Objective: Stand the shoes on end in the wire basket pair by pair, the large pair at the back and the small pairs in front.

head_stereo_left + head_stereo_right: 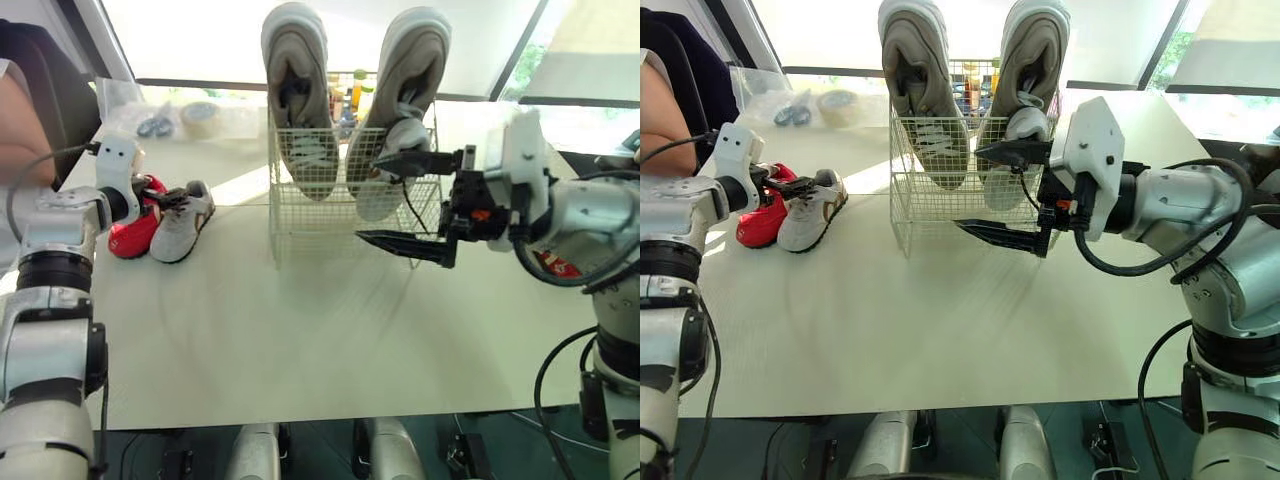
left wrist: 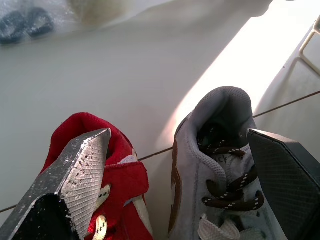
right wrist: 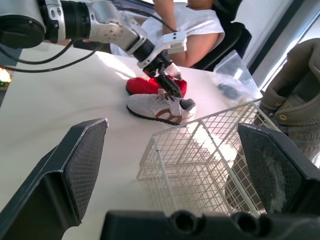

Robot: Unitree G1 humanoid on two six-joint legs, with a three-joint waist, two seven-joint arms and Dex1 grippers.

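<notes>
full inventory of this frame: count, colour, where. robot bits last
white wire basket: 1, white, mid-table towards the far side
large grey shoes: 2, grey, on end at the back of the basket
small red shoes: 2, red, one lying on the table left of the basket, one at the table's right, partly behind the right arm
small grey shoes with a brown stripe: 2, grey and brown, one beside the left red one, on its basket side, one on end in the basket's front right
clear plastic bag: 1, clear with dark items inside, far left of the table
pale tape roll: 1, pale, by the bag
white table: 1, white
person: 1, white top, seated at the table's left
left pincer: 1, black, open over the two small shoes left of the basket
right pincer: 1, black, open and empty, before the basket
</notes>
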